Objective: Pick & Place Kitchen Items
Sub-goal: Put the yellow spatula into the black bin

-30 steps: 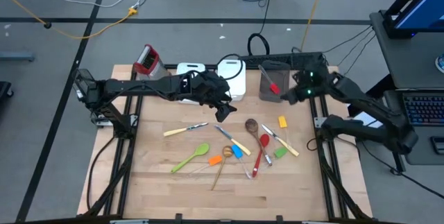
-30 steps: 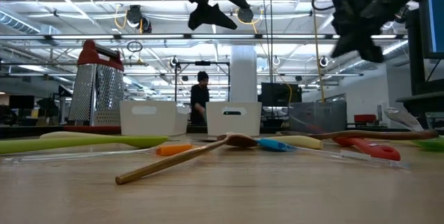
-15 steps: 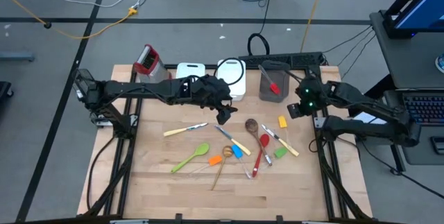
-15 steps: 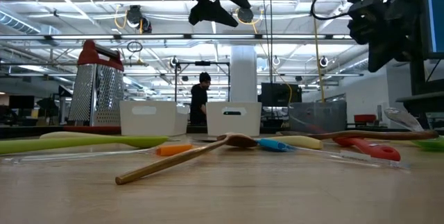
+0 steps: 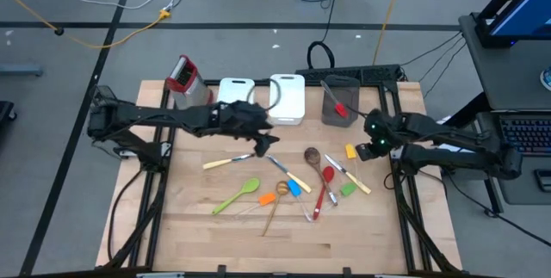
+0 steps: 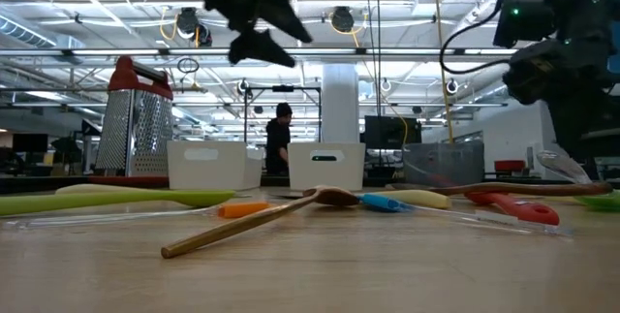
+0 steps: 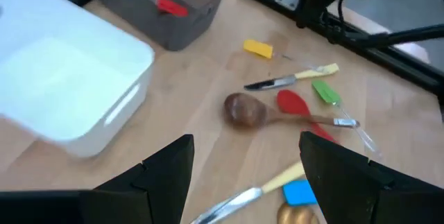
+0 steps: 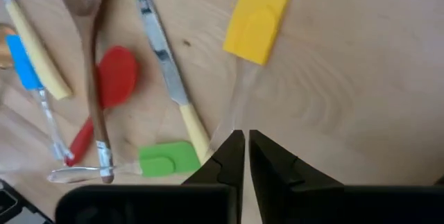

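Several kitchen items lie flat on the wooden table: a yellow spatula (image 5: pixel 350 151) (image 8: pixel 260 16), two wooden spoons (image 5: pixel 312 155) (image 5: pixel 277 200), a red spoon (image 5: pixel 327 179), a green spatula (image 5: pixel 241 194), a blue spatula (image 5: pixel 293 188) and cream-handled knives (image 5: pixel 228 161) (image 5: pixel 353 177). My left gripper (image 5: pixel 263 140) (image 7: pixel 246 182) is open and empty, high above the table behind the knife at the left. My right gripper (image 5: pixel 374 145) (image 8: pixel 243 151) is shut and empty, above the table just right of the yellow spatula.
Two white bins (image 5: pixel 234 97) (image 5: pixel 288 97), a grey cup (image 5: pixel 338 101) holding a red-headed utensil (image 5: pixel 338 106) and a metal grater with a red top (image 5: pixel 181 76) stand along the far edge. A person (image 6: pixel 279 139) stands in the room beyond.
My right gripper has gone from beside the grey cup toward the table's near edge, to beside the yellow spatula. My left gripper has gone toward the table's left edge, staying high above the table.
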Controlling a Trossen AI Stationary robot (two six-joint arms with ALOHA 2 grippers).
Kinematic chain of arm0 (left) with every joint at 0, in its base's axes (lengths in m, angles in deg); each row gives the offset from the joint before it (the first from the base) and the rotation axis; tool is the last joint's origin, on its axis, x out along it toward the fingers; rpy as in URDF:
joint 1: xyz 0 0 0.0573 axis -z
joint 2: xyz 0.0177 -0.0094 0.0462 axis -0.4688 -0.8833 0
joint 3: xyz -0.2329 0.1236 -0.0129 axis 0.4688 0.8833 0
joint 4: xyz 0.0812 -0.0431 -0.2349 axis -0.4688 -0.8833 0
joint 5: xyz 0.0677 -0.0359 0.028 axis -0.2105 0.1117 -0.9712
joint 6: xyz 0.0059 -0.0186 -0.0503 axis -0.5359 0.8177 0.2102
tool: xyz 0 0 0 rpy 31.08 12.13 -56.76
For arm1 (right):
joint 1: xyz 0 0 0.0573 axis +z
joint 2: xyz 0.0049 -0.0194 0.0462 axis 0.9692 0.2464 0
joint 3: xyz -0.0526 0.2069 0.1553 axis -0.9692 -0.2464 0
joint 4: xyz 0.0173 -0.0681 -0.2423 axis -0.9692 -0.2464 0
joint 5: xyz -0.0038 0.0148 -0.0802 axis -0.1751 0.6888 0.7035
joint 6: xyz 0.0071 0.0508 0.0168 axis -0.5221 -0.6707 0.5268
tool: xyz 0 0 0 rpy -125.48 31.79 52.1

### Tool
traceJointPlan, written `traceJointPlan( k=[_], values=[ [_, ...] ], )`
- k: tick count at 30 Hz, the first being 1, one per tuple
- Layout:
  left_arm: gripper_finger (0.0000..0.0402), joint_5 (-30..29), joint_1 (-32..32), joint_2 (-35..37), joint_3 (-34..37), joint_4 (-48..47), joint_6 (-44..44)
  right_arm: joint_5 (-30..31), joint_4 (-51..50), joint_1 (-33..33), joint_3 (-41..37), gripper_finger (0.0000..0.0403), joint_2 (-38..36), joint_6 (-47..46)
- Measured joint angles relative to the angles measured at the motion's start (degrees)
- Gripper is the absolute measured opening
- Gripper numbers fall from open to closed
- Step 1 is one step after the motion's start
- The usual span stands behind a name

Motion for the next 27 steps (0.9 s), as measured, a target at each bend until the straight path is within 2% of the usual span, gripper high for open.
traceJointPlan(
  k=[6, 11, 16, 23, 27],
  values=[
    [0.0267, -0.47, 0.06, 10.79, 10.04, 4.9, 2.68, -0.13, 2.62, -0.05, -1.81, 0.0019, 0.02, -0.23],
    [0.0267, -1.37, 0.15, 18.29, 15.87, 4.32, 4.99, -0.12, 4.59, -0.05, -1.82, 0.0047, -0.02, 0.36],
    [0.0267, -2.5, 0.18, 22.6, 18.97, 5.03, 6.4, 0.04, 5.63, -0.08, -1.82, 0.0111, 0.02, 0.37],
    [0.0267, -2.79, 0.15, 23.56, 19.92, 5.37, 6.68, -0.08, 8.47, -0.08, -1.82, 0.0216, 0.47, 0.25],
    [0.0267, -2.79, 0.15, 23.56, 19.92, 5.46, 6.51, 0.0, 9.61, -0.08, -1.82, 0.025, 2.17, 0.2]
  ],
)
